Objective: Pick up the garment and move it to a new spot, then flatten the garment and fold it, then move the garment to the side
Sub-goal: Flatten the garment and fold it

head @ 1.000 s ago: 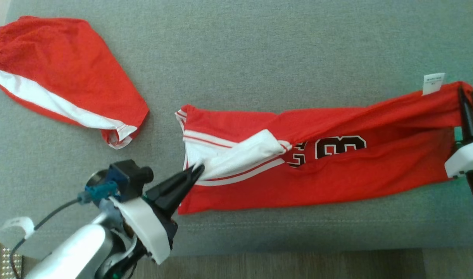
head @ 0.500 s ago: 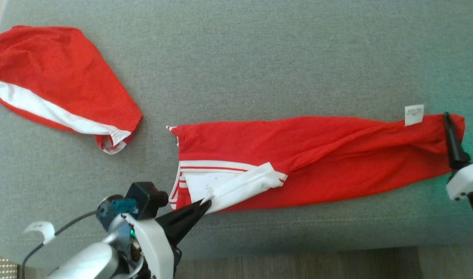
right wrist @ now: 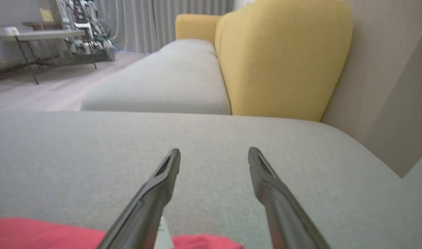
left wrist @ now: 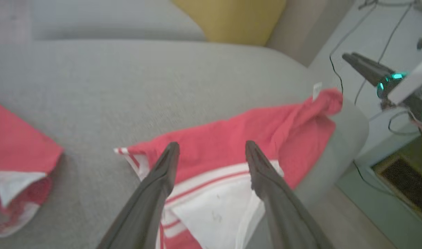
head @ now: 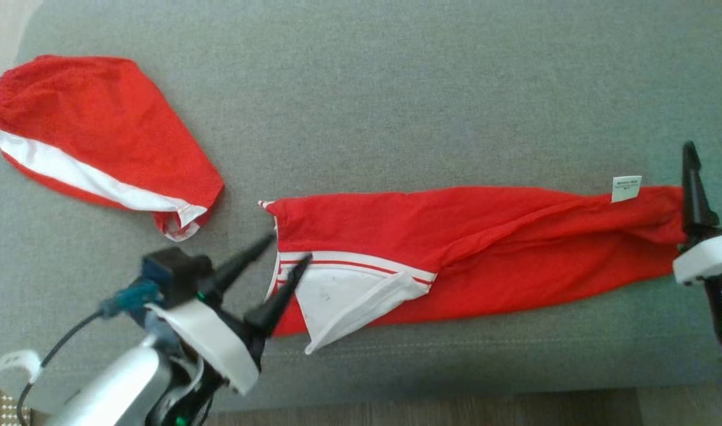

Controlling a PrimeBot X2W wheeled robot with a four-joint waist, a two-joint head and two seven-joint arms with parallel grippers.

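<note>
Left gripper is standing with fingers spread and gripping nothing, its tips straddling the white-trimmed corner of the red garment. The garment is lying drawn out in a long band on the grey couch seat, judged laid so for flattening. Right gripper is likewise standing parted and empty at the far end, beside the white tag.
</note>
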